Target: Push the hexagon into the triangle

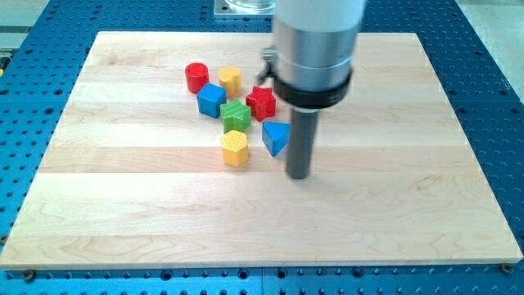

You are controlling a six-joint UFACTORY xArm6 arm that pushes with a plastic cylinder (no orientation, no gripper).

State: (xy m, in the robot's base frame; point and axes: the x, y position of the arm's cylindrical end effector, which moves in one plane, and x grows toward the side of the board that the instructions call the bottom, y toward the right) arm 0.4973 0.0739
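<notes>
Hexagon, yellow (pixel 235 148), sits just left of the blue triangle (pixel 276 138). Our tool is a bare rod, nothing pinched; its tip (pixel 298 176) rests right of the triangle, so we must go around.

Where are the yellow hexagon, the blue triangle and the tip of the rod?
Yellow hexagon (pixel 235 147), camera view, on its top face.
Blue triangle (pixel 276 137), camera view, on its top face.
My tip (pixel 298 176), camera view, at the rod's very end, right of the triangle.
</notes>
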